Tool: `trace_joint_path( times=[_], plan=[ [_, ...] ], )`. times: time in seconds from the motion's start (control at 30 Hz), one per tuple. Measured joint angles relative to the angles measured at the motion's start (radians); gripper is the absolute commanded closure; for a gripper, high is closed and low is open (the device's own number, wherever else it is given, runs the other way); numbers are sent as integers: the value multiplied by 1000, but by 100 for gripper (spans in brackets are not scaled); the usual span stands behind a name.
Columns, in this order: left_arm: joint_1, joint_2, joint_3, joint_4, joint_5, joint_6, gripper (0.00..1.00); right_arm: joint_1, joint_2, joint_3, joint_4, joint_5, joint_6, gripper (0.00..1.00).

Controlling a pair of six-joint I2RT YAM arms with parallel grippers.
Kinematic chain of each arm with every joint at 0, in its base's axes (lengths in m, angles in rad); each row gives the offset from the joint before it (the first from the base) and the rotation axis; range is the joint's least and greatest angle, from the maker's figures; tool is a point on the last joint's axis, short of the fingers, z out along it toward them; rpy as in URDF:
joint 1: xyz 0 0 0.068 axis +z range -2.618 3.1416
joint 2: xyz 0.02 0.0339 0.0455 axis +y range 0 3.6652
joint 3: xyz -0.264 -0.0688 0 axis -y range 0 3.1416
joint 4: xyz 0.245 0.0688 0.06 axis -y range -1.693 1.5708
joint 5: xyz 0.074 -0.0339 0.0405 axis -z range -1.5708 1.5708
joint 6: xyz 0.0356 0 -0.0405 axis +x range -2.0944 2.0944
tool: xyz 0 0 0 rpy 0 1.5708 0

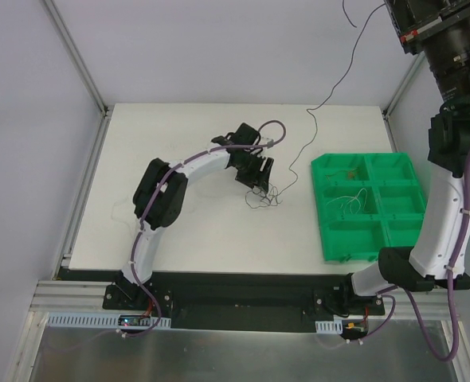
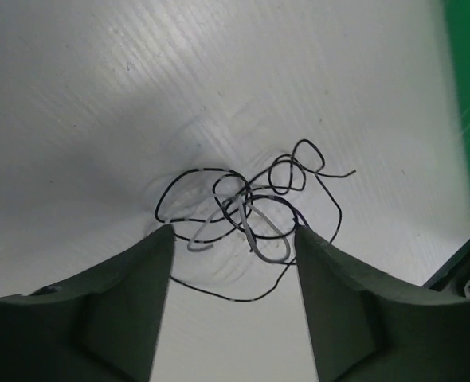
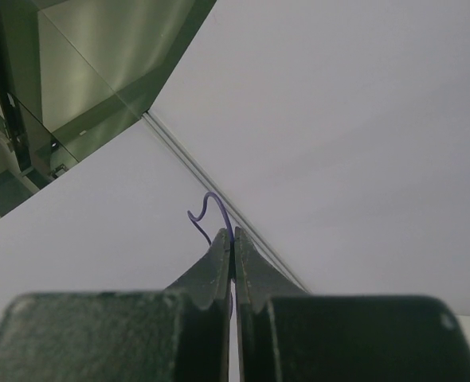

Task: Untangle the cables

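Observation:
A small loopy knot of cables (image 2: 251, 208), thin black strands with a whitish one, lies on the white table. My left gripper (image 2: 235, 232) hovers right over the knot (image 1: 268, 195), open, its fingers apart on either side with nothing between them. One long dark strand (image 1: 314, 131) rises from the knot to the top right of the overhead view. Held high against the enclosure wall, my right gripper (image 3: 233, 235) is shut on the end of a thin dark cable (image 3: 216, 200), which curls out past the fingertips.
A green compartment tray (image 1: 329, 239) stands at the table's right, with a whitish wire (image 1: 350, 203) in one cell and an orange bit (image 1: 350, 171) in another. Metal frame posts and white walls bound the table. The right arm (image 1: 446, 215) stands beside the tray.

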Motion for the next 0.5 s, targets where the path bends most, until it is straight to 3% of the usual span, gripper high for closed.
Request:
trace_joint_path(
  times=[0.2,0.23,0.37,0.5],
  plan=[
    [9,74,9,-2,-19,-2,95,0,-13,27,-34,6,-50,100],
    [15,71,-3,0,-38,0,100,0,-21,27,-43,12,-68,100],
    [61,-2,-116,11,-145,-13,100,-1,-67,27,-83,66,-163,100],
    [227,-154,-278,8,-243,-67,100,-1,-137,28,-133,179,-312,100]
  ],
)
